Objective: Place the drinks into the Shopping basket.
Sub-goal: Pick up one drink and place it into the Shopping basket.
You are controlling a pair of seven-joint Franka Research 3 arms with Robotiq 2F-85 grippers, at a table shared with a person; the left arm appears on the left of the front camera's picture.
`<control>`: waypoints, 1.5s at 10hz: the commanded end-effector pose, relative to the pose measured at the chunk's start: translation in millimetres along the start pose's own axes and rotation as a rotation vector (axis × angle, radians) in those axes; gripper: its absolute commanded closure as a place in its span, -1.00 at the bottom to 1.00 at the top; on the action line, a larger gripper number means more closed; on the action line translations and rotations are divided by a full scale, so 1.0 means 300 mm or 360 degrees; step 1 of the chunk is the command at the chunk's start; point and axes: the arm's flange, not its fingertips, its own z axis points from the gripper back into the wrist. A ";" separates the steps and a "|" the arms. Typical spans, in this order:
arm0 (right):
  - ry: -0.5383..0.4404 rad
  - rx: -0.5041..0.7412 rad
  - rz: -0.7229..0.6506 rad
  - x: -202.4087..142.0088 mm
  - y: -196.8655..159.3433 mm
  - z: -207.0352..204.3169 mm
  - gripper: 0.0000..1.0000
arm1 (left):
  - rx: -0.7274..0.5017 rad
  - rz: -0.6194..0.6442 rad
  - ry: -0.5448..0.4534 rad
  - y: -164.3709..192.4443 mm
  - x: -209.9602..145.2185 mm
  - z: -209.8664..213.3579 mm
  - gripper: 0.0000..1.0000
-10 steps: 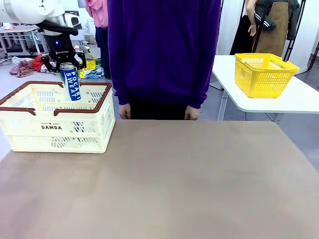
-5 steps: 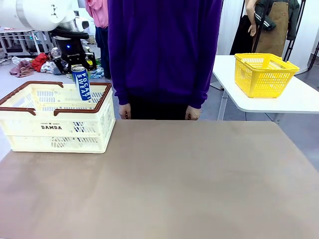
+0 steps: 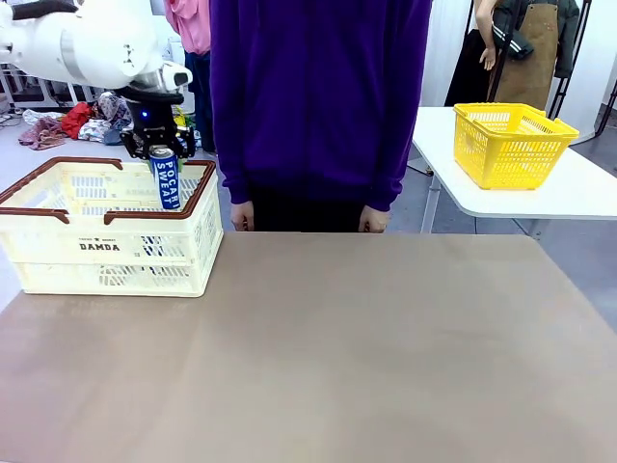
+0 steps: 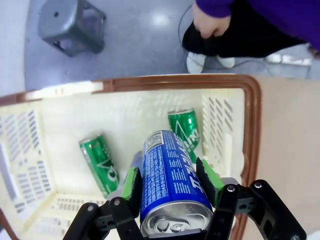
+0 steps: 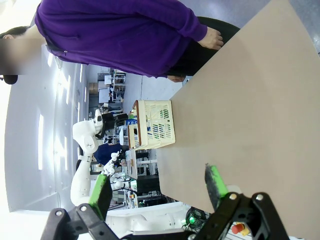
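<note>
My left gripper (image 3: 164, 154) is shut on a blue can (image 3: 165, 179) lettered "SWEAT", holding it upright over the far right part of the cream Shopping basket (image 3: 106, 246), its lower half below the brown rim. In the left wrist view the blue can (image 4: 169, 185) sits between the green pads (image 4: 131, 183), and two green cans (image 4: 100, 163) (image 4: 184, 129) lie on the basket floor (image 4: 70, 135) beneath it. My right gripper (image 5: 157, 187) hangs open above the table (image 5: 250, 110), with nothing between its fingers.
A person in a purple top (image 3: 318, 96) stands at the table's far edge with both hands (image 3: 241, 214) down at their sides. A yellow mesh basket (image 3: 511, 143) rests on a white side table (image 3: 578, 193) at the right. A grey stool (image 4: 72, 25) stands on the floor beyond the basket.
My left arm has carried the blue can to the right and lowered it, from above the basket's far rim down into the basket's right part.
</note>
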 end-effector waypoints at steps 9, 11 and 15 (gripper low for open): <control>-0.0002 0.0031 0.0036 0.004 0.003 0.000 -1.00 | -0.0096 -0.0351 0.0101 0.074 0.076 -0.245 1.00; -0.0002 0.0031 0.0036 0.004 0.003 0.000 -1.00 | -0.0113 -0.0329 0.0088 0.081 0.072 -0.249 1.00; -0.0002 0.0031 0.0036 0.004 0.003 0.000 -1.00 | -0.0104 -0.0342 0.0150 0.075 0.076 -0.263 -0.16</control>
